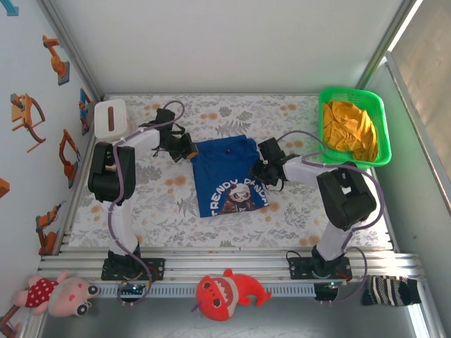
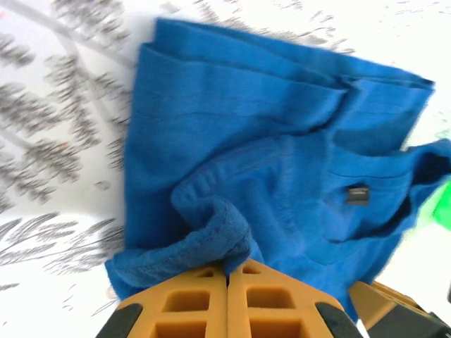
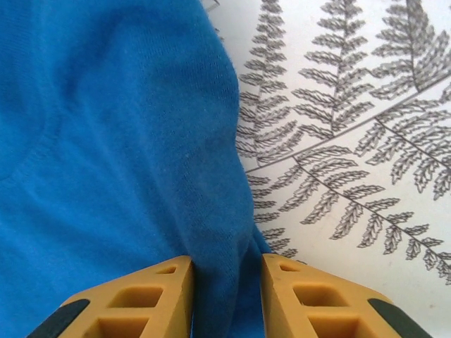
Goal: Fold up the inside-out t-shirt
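Fern-print tablecloth (image 1: 303, 211) with the t-shirt (image 1: 224, 169) mid-table, roughly squared, in soft royal-blue knit. Top view shows the panda graphic (image 1: 239, 196) and lettering. The wrist views get plain blue cloth, plus a small dark neck label (image 2: 357, 194) on the left wrist. Left arm reaches inward with elbow bent, left gripper (image 2: 227, 273) at the shirt's far-left corner, jaws pressed together on a rolled hem. Right arm folds across, right gripper (image 3: 227, 271) at the shirt's right edge, jaws part-way apart and clamping a ridge of cloth.
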Tool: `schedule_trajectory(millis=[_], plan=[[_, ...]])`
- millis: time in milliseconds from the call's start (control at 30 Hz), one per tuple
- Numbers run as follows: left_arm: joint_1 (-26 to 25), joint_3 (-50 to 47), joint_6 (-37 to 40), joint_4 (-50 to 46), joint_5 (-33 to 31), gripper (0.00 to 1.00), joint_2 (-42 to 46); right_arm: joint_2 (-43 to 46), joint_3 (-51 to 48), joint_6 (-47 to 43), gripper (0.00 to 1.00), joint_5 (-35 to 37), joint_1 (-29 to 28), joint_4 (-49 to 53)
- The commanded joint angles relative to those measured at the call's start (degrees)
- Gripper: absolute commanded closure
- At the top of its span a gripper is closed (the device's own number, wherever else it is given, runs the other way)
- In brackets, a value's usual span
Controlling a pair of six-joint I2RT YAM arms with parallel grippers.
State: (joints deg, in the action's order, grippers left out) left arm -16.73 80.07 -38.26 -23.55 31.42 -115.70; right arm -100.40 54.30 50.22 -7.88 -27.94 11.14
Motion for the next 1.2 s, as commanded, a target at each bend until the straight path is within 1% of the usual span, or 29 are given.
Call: schedule_trajectory(millis=[0, 100, 167, 233, 333, 467, 533, 567, 667, 700, 733, 767, 867, 933, 1000, 1067, 1167], plan=[[-0.57, -5.35, 2.46, 16.23, 3.97, 1.00, 7.52, -1.31, -1.46, 1.14, 0.71, 1.90, -0.20, -0.06], [-0.27, -12.54, -0.08, 32.31, 7.05, 1.00, 10.12, -2.16, -1.58, 1.43, 0.72, 2.34, -0.26, 0.23], [0.16, -15.87, -2.80, 41.16, 9.83, 1.00, 9.39, -2.66, -1.59, 1.42, 0.72, 2.59, -0.22, 0.47], [0.66, -18.76, -7.20, 50.61, 12.90, 1.00, 7.45, -2.94, -1.54, 1.55, 0.72, 2.94, -0.21, 0.66], [2.23, -22.81, -16.97, 66.52, 15.66, 1.00, 2.28, -3.36, -1.39, 1.71, 0.72, 3.13, -0.20, 1.00], [5.63, -27.29, -31.37, 87.84, 15.63, 1.00, -6.08, -3.39, -1.07, 1.81, 0.72, 3.30, -0.22, 1.51], [7.30, -28.72, -36.67, 94.70, 14.85, 1.00, -9.13, -3.39, -1.10, 1.81, 0.72, 3.40, -0.24, 1.82], [7.96, -29.13, -38.14, 96.54, 14.57, 1.00, -10.05, -3.35, -0.99, 1.81, 0.72, 3.41, -0.22, 1.87], [8.99, -30.21, -38.52, 96.61, 14.16, 1.00, -10.11, -3.64, -0.78, 1.81, 0.72, 3.47, -0.23, 2.22], [9.14, -30.49, -37.67, 95.08, 14.17, 0.96, -9.58, -3.66, -0.81, 1.89, 0.72, 3.50, -0.25, 2.29], [9.17, -30.67, -36.57, 93.39, 14.14, 0.89, -8.65, -3.74, -0.63, 1.89, 0.72, 3.57, -0.18, 2.44], [9.22, -30.84, -35.50, 91.54, 14.19, 0.86, -7.83, -3.74, -0.56, 1.90, 0.72, 3.56, -0.23, 2.47], [9.18, -30.70, -31.99, 85.21, 14.19, 0.63, -4.58, -4.04, -0.11, 1.90, 0.72, 3.57, -0.22, 2.75], [9.22, -30.06, -29.07, 80.11, 13.98, 0.53, -1.83, -4.10, -0.10, 1.82, 0.72, 3.49, -0.26, 2.76], [9.22, -29.17, -25.73, 74.03, 13.30, 0.49, 1.02, -3.84, -0.23, 1.90, 0.72, 3.31, -0.22, 2.59], [9.20, -28.19, -22.54, 67.79, 12.29, 0.47, 4.03, -3.30, 0.05, 1.47, 0.72, 2.93, -0.23, 2.62], [8.80, -25.19, -17.27, 53.86, 9.54, 0.46, 9.22, -0.97, 2.07, -0.73, 0.72, 2.25, -0.11, 4.27]])
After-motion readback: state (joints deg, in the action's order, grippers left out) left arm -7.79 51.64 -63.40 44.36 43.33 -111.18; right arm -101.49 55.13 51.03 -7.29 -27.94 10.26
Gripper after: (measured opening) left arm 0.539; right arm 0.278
